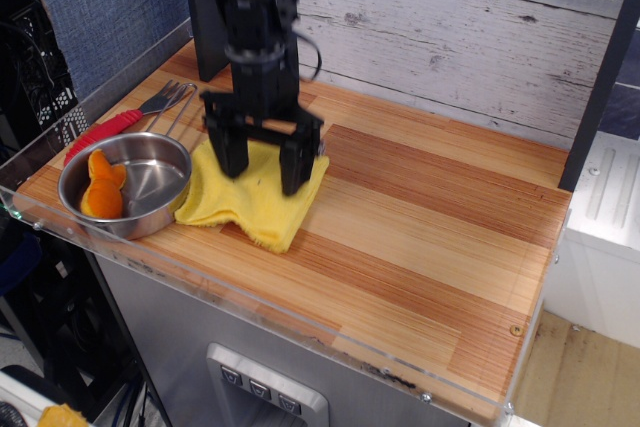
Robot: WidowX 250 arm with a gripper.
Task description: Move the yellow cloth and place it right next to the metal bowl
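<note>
The yellow cloth (255,202) lies rumpled on the wooden table, its left edge touching the metal bowl (150,185). The bowl is shiny steel with a thin wire loop handle and holds an orange piece (100,193). My gripper (262,169) stands over the back part of the cloth with its two black fingers (294,162) spread wide apart. Nothing is held between them. The fingertips sit at or just above the cloth; I cannot tell if they touch it.
A red-handled fork (115,124) lies behind the bowl at the back left. A dark post (208,37) stands at the back left. A clear plastic rim (300,322) runs along the table's front edge. A white plank wall (450,27) is behind.
</note>
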